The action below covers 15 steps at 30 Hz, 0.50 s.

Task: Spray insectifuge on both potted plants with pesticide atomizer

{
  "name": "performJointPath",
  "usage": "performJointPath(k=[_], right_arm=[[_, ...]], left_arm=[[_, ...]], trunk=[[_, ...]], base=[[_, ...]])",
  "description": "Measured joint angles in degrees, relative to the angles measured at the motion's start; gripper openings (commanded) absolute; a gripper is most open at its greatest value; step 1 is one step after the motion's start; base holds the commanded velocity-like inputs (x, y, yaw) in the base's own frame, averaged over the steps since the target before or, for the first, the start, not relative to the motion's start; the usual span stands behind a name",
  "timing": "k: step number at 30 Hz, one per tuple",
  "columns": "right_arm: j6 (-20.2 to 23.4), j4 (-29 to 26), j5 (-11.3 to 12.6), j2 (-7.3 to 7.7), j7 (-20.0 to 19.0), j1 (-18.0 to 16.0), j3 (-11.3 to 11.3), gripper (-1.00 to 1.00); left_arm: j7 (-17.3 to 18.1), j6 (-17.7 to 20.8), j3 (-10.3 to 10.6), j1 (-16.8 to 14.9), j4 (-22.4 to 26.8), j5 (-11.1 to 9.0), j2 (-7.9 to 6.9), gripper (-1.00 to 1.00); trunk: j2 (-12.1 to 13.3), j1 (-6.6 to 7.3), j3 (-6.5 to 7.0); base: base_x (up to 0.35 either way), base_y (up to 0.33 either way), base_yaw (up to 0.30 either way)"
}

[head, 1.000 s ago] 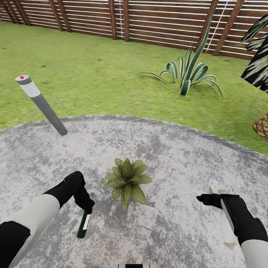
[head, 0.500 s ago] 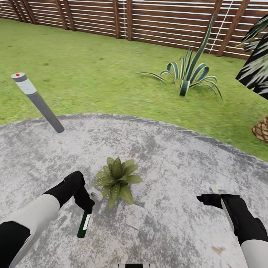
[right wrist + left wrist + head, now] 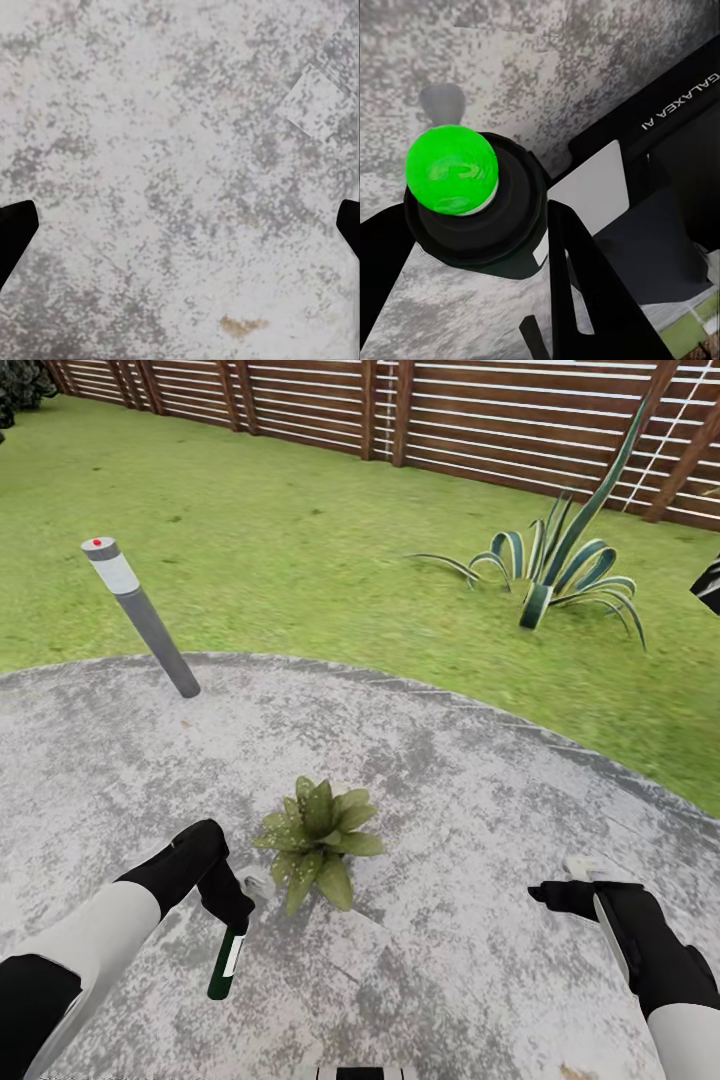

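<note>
My left gripper point(image 3: 232, 915) is shut on the pesticide atomizer point(image 3: 226, 963), a slim dark green bottle with a white label that hangs down over the paved patio. The left wrist view looks along the atomizer point(image 3: 476, 206) at its bright green cap, held between the black fingers point(image 3: 585, 277). One potted plant point(image 3: 318, 838), a low rosette of pointed green leaves, sits on the patio just right of that hand. My right gripper point(image 3: 580, 880) hovers open over bare paving at the right, its fingertips point(image 3: 15, 232) spread wide apart in the right wrist view.
A grey bollard light point(image 3: 142, 617) with a red dot leans at the patio's far left edge. A striped agave point(image 3: 556, 565) grows on the lawn point(image 3: 250, 540) beyond, before the brown slatted fence point(image 3: 480, 420). The grey mottled patio point(image 3: 480, 800) spreads around me.
The whole view has swung left: fence, agave and bollard shifted right in the picture and the palm at the right edge left it. Both arms keep their pose, with the atomizer still held.
</note>
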State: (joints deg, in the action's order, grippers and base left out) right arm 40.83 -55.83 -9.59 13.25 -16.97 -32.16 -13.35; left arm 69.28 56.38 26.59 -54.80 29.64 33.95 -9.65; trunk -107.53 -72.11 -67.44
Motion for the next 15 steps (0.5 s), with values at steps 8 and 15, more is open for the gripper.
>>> performJointPath(k=[8, 15], right_arm=[[0.0, 0.0, 0.0, 0.0, 0.0, 0.0, 0.0, 1.0], [0.0, 0.0, 0.0, 0.0, 0.0, 0.0, 0.0, 1.0]], left_arm=[[0.0, 0.0, 0.0, 0.0, 0.0, 0.0, 0.0, -1.0], [0.0, 0.0, 0.1, 0.0, 0.0, 0.0, 0.02, -1.0]], trunk=[[0.0, 0.0, -0.24], [0.0, -0.02, -0.31]], base=[[0.191, -0.171, 0.263], [0.049, -0.281, 0.041]])
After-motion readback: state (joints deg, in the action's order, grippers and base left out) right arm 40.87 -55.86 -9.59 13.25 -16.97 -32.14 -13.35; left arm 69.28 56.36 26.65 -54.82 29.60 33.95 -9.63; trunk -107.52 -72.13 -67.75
